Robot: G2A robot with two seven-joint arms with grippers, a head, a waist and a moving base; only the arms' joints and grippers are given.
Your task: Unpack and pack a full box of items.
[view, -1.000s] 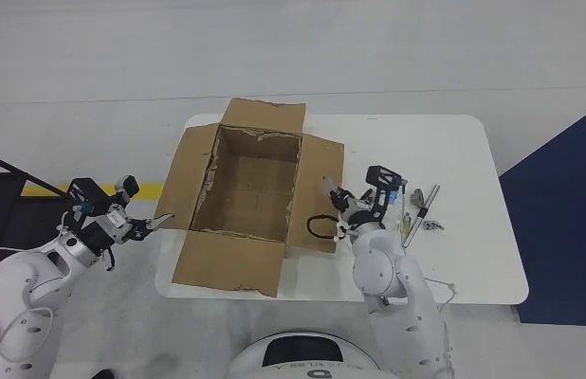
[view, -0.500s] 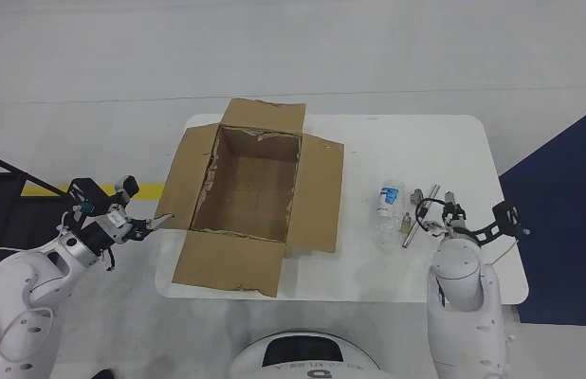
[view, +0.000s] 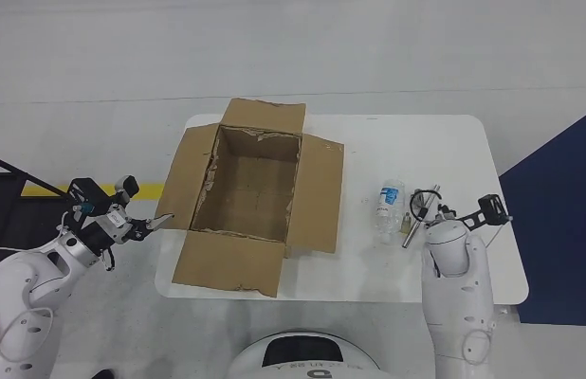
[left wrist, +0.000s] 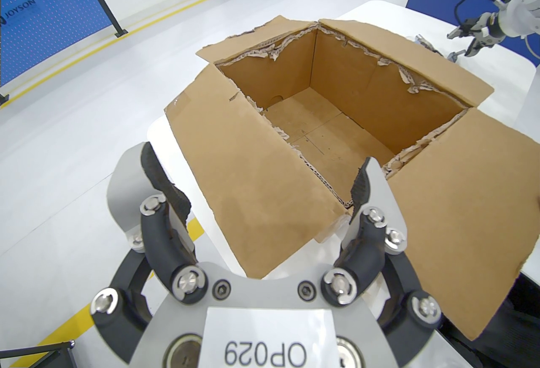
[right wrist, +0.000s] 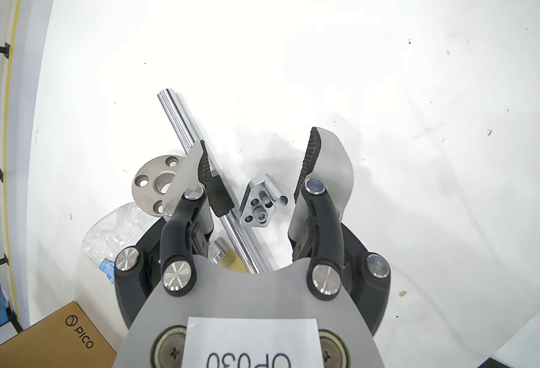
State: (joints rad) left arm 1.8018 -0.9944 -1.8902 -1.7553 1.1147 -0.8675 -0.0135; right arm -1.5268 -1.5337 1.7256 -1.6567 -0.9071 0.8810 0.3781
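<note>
The open cardboard box [view: 255, 189] [left wrist: 337, 125] stands empty on the white table [view: 445, 152], its flaps spread. To its right lie a clear plastic bottle [view: 386, 205] [right wrist: 107, 236], a steel rod [view: 411, 232] [right wrist: 181, 125], a round metal flange [right wrist: 152, 182] and a small metal bracket [right wrist: 256, 208]. My right gripper [view: 421, 207] [right wrist: 257, 158] hangs open just above these parts, with the bracket between its fingers and the rod against one pad. My left gripper [view: 151, 225] [left wrist: 261, 184] is open and holds nothing, off the table's left edge and facing the box.
Bare tabletop [right wrist: 337, 28] stretches beyond the metal parts to the right and far side. A corner of the box flap [right wrist: 63, 336] lies well to the left of the right gripper, beyond the bottle. The left gripper hangs over floor [left wrist: 63, 112], with the box's left flap [view: 179, 180] just in front.
The right arm has swung from the box's right flap out to the right, then back a little over the metal parts. The bottle now lies uncovered. The left arm has not moved.
</note>
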